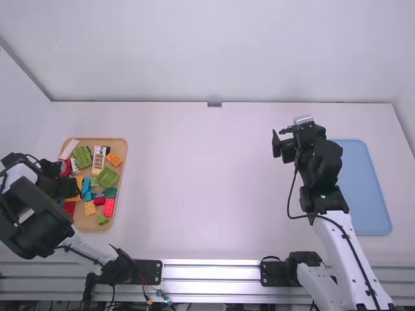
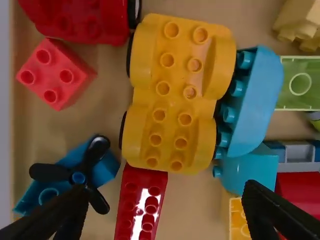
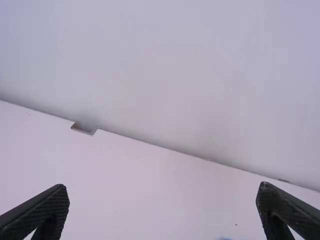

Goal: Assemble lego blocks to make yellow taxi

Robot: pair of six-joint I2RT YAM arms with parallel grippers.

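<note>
Base (image 2: 172, 95) under the wide left pincer (image 2: 162, 192), crowded on one side

The yellow base, wheels on and studs up, lies in the tray (image 1: 118, 145) among loose blocks. It looks like the taxi's underside, so it is probably the first piece wanted. The left pincer is spread wide above the tray with nothing between its fingers, a pose that suits choosing a block and lining up on it. The right pincer (image 3: 164, 192) is wide too, holding nothing, up over the table (image 1: 201, 194) beside the blue mat (image 1: 364, 188); that probably leaves the middle for building.

Room round the base is uneven. Along one long side the curved blue block (image 2: 257, 102) sits tight against it, so a finger going down there could catch its studs. Along the other, tray floor shows between the wheels and the red block (image 2: 55, 74), with the tray wall beyond. The black rotor (image 2: 91, 160) lies near that side's end, and the long red block (image 2: 140, 205) is right at the end itself; I can't tell whether it touches. Nudging the blue block aside first, or gripping off-centre, seems wise. Past the tray rim, the broad stretch of table towards the mat gives ample room to set the base down
</note>
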